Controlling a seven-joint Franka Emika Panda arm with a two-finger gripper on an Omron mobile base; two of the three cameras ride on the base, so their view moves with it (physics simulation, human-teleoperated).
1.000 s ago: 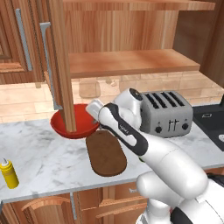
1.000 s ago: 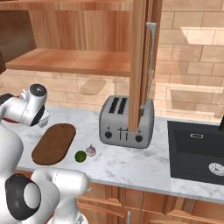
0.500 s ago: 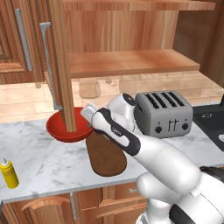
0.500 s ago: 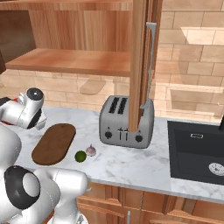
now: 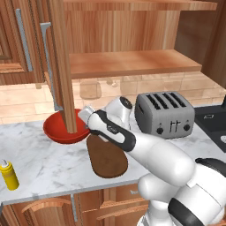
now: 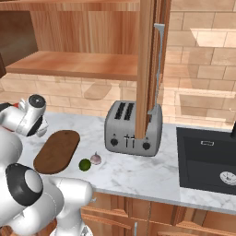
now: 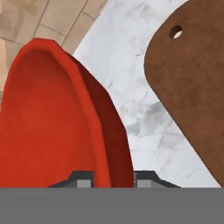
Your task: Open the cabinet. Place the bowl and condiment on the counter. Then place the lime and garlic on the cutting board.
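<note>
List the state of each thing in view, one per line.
cabinet: doors open, shelves bare.
red bowl: rim pinched by the gripper, at counter level.
yellow condiment bottle: upright on counter.
cutting board: flat, bare.
lime, garlic: on counter beside board.

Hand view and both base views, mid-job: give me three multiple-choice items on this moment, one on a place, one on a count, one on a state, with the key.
1. Where do the small dark green lime and the whitish-pink garlic bulb lie?
A. on the white marble counter, beside the dark brown oval cutting board
B. on the board
C. on a shelf

2. How many slots does the grey toaster have?
A. two
B. four
C. six

3. What is the pincer doing?
A. open above the board
B. shut on the rim of the wide glossy red bowl
C. holding the small yellow squeeze bottle

Key: 1 A, both rest on marble off the board's end. 2 B, four slots show on top. 3 B, the rim sits between the fingertips.
</note>
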